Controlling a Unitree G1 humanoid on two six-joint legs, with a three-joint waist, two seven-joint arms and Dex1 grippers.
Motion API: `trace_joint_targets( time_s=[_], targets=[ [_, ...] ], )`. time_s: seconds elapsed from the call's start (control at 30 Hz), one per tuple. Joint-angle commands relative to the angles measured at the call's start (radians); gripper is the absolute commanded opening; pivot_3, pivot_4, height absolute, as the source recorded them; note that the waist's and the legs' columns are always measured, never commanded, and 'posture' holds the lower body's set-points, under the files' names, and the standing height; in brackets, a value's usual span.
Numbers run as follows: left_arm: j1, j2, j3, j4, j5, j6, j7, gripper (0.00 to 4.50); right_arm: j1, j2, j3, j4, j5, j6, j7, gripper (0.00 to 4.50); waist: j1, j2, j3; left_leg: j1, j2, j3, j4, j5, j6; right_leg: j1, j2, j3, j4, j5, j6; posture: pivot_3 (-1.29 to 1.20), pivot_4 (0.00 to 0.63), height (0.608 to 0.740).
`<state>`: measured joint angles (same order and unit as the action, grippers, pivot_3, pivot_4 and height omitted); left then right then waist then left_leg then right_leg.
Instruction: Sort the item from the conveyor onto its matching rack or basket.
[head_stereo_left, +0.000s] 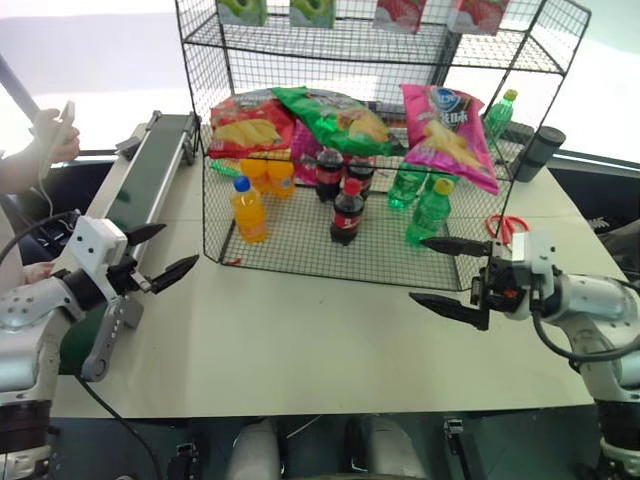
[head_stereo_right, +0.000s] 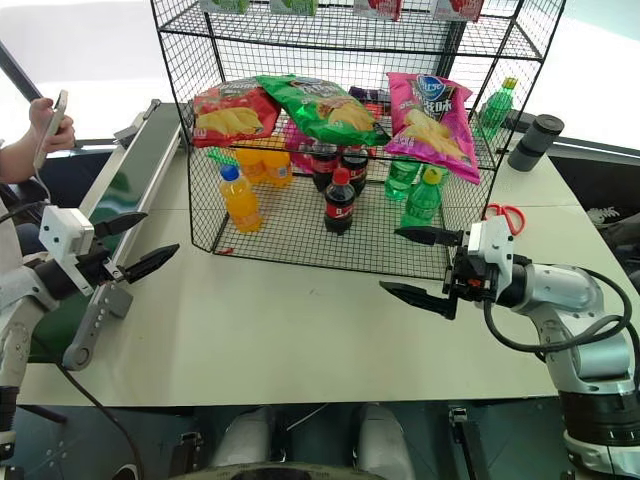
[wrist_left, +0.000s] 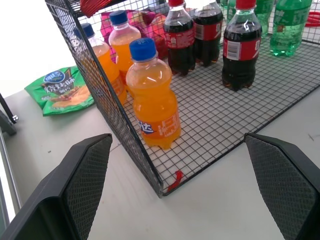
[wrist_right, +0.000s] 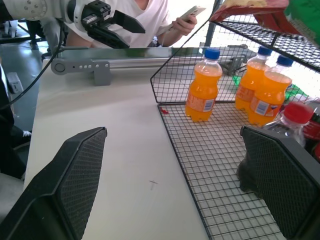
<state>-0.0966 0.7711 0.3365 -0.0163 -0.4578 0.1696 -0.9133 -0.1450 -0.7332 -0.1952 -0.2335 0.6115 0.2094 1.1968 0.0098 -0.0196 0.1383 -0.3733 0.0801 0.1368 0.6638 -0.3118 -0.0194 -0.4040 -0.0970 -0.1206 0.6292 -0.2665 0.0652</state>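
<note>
- Both my grippers hang empty over the white table (head_stereo_left: 300, 350), jaws spread wide: my left gripper (head_stereo_left: 160, 255) by the near end of the conveyor (head_stereo_left: 150, 165), my right gripper (head_stereo_left: 448, 275) in front of the wire rack (head_stereo_left: 300, 245).
- The magenta-pink chip bag (head_stereo_left: 450, 130) already lies on the rack's middle tier, at about one o'clock from table centre, beside the green chip bag (head_stereo_left: 335, 118) and the red chip bag (head_stereo_left: 250, 122). I judge the sort done, or a wait for the next item.
- The belt's visible stretch carries nothing; a next pick would call for my left arm to swing toward ten o'clock.
- Around: orange soda bottles (head_stereo_left: 248, 208), cola bottles (head_stereo_left: 346, 212) and green bottles (head_stereo_left: 428, 212) on the bottom tier, red-handled scissors (head_stereo_left: 510, 226), a dark tumbler (head_stereo_left: 540, 152), another green chip bag (wrist_left: 62, 91) on the table by the rack's left side.
- A person's hand (head_stereo_left: 55, 135) holds a phone at nine o'clock, close to the belt; I would mind it.
</note>
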Motion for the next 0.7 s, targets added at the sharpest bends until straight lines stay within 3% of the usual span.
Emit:
trace_joint_targets(
  time_s=[0.03, 0.7],
  targets=[
    [-0.012, -0.009, 0.008, -0.023, 0.006, -0.026, 0.008, 4.5, -0.029, 0.001, 0.003, 0.004, 0.0, -0.021, 0.012, 4.47, 0.0, 0.0, 0.0, 0.0, 0.0, 0.0, 0.0, 0.0, 0.0, 0.0, 0.0, 0.0, 0.0, 0.0, 0.0, 0.0, 0.15, 0.726],
    [-0.005, -0.022, 0.025, -0.003, -0.019, -0.047, -0.048, 4.5, -0.041, 0.01, 0.03, 0.042, -0.041, -0.059, 0.015, 4.47, 0.0, 0.0, 0.0, 0.0, 0.0, 0.0, 0.0, 0.001, -0.001, 0.0, 0.0, 0.0, 0.0, 0.0, 0.0, 0.0, 0.15, 0.726]
  ],
)
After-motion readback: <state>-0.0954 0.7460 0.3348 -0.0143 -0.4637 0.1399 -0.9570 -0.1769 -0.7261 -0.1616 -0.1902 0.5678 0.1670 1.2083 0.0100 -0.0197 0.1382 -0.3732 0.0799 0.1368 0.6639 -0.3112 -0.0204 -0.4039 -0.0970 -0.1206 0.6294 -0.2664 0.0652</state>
